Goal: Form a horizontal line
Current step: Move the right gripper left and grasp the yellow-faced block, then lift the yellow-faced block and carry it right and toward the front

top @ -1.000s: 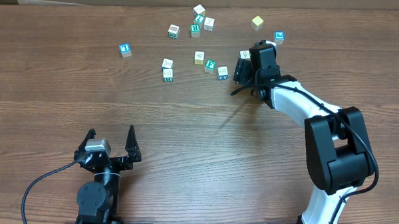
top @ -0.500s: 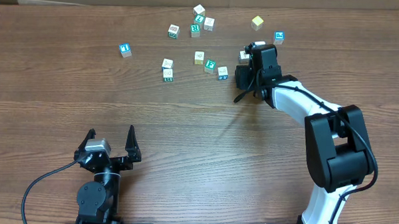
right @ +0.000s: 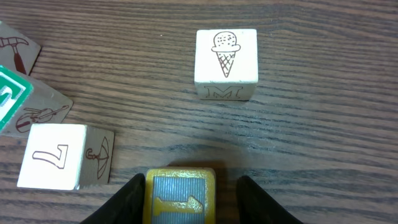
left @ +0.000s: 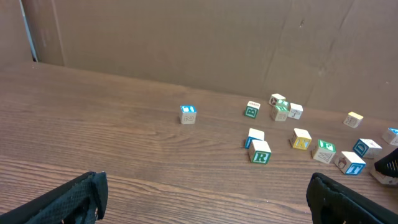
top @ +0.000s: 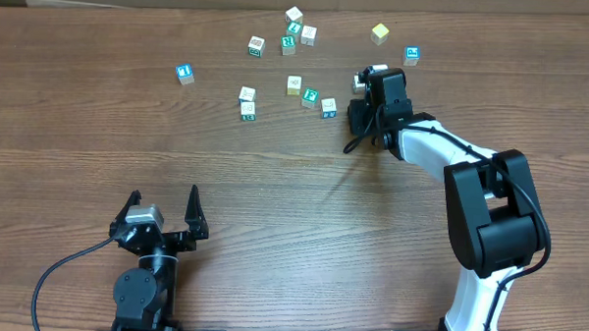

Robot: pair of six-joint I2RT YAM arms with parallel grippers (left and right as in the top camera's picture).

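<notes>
Small wooden picture cubes lie scattered at the far side of the table; no straight row of four touching cubes shows in any view. My right gripper (top: 368,83) is low over the table with a yellow-edged cube (right: 180,194) with a grey-blue face between its fingers. The left finger (right: 127,202) touches the cube and the right finger (right: 255,202) stands a little off it. An ice-cream cube (right: 226,56) lies ahead of it, and a "7" cube (right: 53,155) to the left. My left gripper (top: 163,205) is open and empty near the front edge.
Loose cubes lie left of the right gripper: three in a slanting string (top: 311,97), a pair (top: 247,101), a far cluster (top: 293,33) and a blue one (top: 185,73). A yellow cube (top: 380,33) and a blue cube (top: 412,55) lie beyond it. A brown board (left: 186,37) backs the table.
My right gripper has moved down a little, to the cube that lay just below it; that cube now sits between its fingers. The left arm has not moved.
</notes>
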